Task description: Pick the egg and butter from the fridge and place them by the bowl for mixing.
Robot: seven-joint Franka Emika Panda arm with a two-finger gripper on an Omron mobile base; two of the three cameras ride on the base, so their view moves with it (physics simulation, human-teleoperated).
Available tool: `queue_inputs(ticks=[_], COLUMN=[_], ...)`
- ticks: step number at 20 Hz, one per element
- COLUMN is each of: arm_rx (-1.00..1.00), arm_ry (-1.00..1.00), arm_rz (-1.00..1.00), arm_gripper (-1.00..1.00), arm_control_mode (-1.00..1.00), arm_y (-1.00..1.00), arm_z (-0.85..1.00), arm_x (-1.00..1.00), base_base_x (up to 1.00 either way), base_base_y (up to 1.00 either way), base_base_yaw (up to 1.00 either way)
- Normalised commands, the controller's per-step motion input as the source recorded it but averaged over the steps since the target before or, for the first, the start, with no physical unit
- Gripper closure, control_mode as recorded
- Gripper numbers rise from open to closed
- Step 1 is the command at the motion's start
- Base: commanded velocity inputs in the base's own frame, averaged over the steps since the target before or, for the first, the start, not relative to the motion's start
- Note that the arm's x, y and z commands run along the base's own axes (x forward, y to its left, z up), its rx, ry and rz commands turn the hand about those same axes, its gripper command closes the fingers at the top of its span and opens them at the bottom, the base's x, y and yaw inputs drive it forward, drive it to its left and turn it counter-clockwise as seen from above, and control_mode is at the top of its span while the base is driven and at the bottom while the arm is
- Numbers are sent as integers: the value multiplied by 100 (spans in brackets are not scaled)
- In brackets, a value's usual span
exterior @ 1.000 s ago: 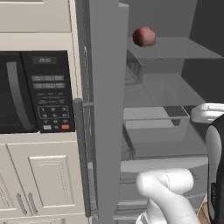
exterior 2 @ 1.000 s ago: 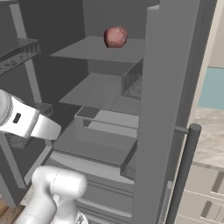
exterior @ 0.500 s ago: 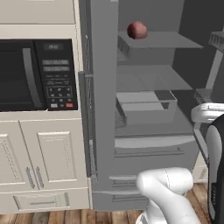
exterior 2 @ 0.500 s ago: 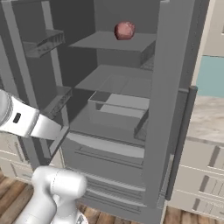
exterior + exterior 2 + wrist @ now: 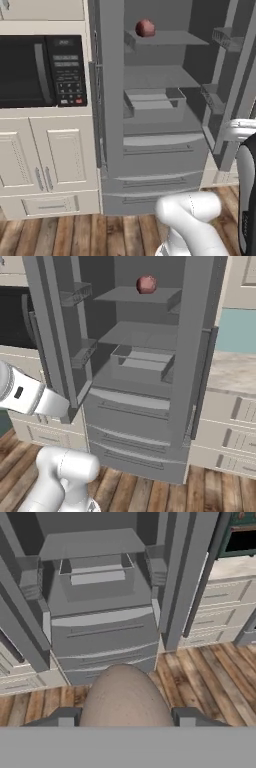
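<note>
The egg (image 5: 125, 696) sits clamped between the jaws, a pale beige oval that bulks large at the bottom of the hand view with a dark fingertip (image 5: 64, 717) pressed to each side, so the gripper (image 5: 125, 718) is closed on it. Beyond it stands the fridge (image 5: 155, 145), both doors swung wide, its grey shelves and drawers exposed above the wooden floor (image 5: 215, 672). On the top shelf rests a red-pink chunk (image 5: 145, 28), which is no part of the job. No butter can be made out on the shelves from here, and the bowl is not in sight either. To the fridge's left, in the left base view, a microwave (image 5: 37, 70) sits over white cabinets (image 5: 45, 160). I judge the step in hand to be the carrying of the egg away from the fridge toward the bowl. The next move calls for turning the base toward the bench that holds the bowl, keeping a gentle, steady hold, then setting the egg down beside the bowl. The butter remains to be fetched.
</note>
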Motion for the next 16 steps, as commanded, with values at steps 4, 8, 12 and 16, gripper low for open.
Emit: queue_inputs(ticks=[4, 8, 12, 16], arm_rx=[0, 0, 0, 0], arm_ry=[0, 0, 0, 0], arm_rz=[0, 0, 0, 0], arm_gripper=[100, 100, 100, 100], arm_control_mode=[100, 100, 100, 100], arm_y=[0, 0, 0, 0], arm_z=[0, 0, 0, 0], arm_x=[0, 0, 0, 0], base_base_x=[-32, 0, 0, 1], base_base_y=[-46, -42, -35, -21], base_base_yaw=[-20, -17, -21, -44])
